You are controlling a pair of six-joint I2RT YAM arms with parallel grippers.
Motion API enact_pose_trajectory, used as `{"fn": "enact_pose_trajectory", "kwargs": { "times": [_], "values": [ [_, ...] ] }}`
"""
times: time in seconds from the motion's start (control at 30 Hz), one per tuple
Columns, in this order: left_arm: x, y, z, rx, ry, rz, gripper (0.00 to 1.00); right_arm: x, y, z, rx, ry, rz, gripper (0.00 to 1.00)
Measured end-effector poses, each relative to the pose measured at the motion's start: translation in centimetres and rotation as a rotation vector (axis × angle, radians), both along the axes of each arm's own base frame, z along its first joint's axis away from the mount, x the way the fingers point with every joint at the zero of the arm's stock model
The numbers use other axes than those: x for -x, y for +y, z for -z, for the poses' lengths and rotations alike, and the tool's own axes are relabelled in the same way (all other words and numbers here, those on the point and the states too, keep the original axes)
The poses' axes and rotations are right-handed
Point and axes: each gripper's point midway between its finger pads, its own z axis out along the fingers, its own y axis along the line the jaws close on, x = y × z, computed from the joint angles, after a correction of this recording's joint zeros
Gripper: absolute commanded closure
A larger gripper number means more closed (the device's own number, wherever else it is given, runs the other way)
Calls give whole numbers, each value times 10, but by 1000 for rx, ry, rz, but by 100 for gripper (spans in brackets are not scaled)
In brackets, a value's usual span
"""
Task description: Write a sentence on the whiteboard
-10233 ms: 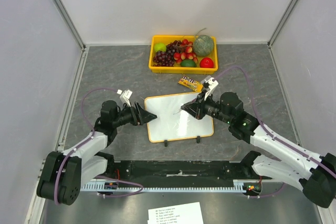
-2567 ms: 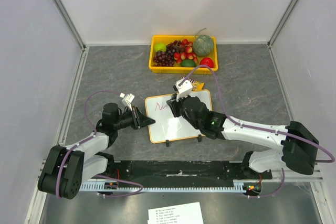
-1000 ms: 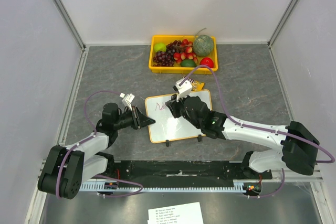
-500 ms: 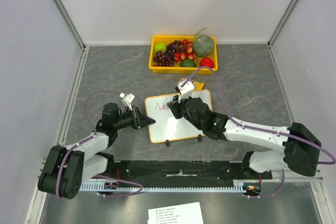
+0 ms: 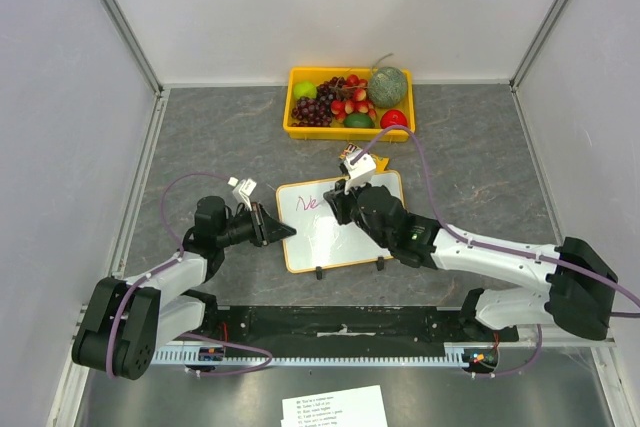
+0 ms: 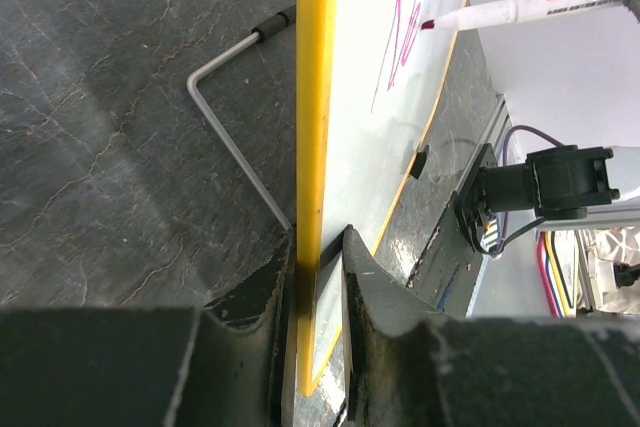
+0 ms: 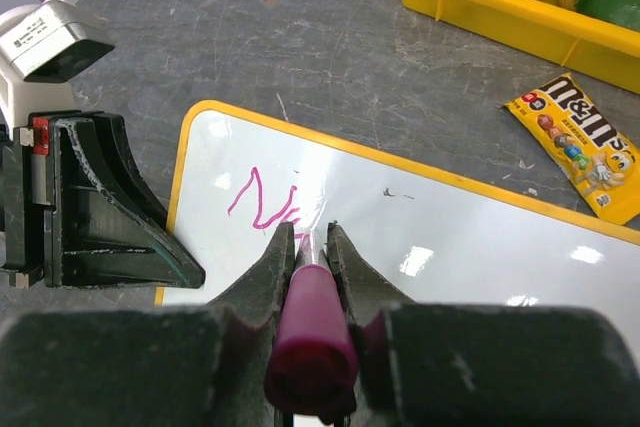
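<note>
Whiteboard (image 5: pixel 350 239): propped at a slant mid-table, writing face towards me, just on the near side of the yellow fruit tray (image 5: pixel 330 133) that sits at the far edge.
Left gripper (image 6: pixel 320 247): jaws pinched on the board's orange frame at its left edge, bracing it.
Right gripper (image 7: pixel 305 239): clamped tight round a marker (image 7: pixel 308 342), with the tip down near the board's far-left corner.
Sentence (image 7: pixel 262 202): only a couple of pink letters so far, reading something like "Ne". I'd say most of the line has yet to be written.
Step in hand: carrying the lettering rightward along the board's far edge.
Doing it well: light, even pressure on the tip should stop the stroke skipping. Travel parallel to the far frame edge so the line runs level. The left clamp needs to hold firm, since the pen's drag would likely slide the board across the table.
Watch out: an M&M's packet (image 7: pixel 580 147) lies just off the board's far-right corner, and a wrist sweeping right could nudge it.
</note>
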Motion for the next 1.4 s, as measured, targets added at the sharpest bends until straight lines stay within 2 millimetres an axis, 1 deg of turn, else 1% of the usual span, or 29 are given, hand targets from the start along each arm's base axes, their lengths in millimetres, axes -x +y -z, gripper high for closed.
{"fn": "enact_pose_trajectory", "kwargs": {
  "times": [0.2, 0.3, 0.4, 0.6, 1.1, 1.4],
  "values": [
    [0, 0, 0, 1, -1, 1, 98, 2, -9, -13, -32, -24, 15, 100],
    [0, 0, 0, 1, -1, 1, 98, 1, -10, -19, -44, -38, 20, 100],
    [0, 0, 0, 1, -1, 1, 98, -1, -11, -16, -32, -39, 28, 100],
    [0, 0, 0, 0, 0, 0, 98, -3, -8, -2, 5, -25, 32, 100],
    [0, 0, 0, 1, -1, 2, 98, -6, -4, -13, -17, -48, 30, 100],
    [0, 0, 0, 1, -1, 2, 98, -8, -3, -7, 4, -41, 32, 100]
  ]
}}
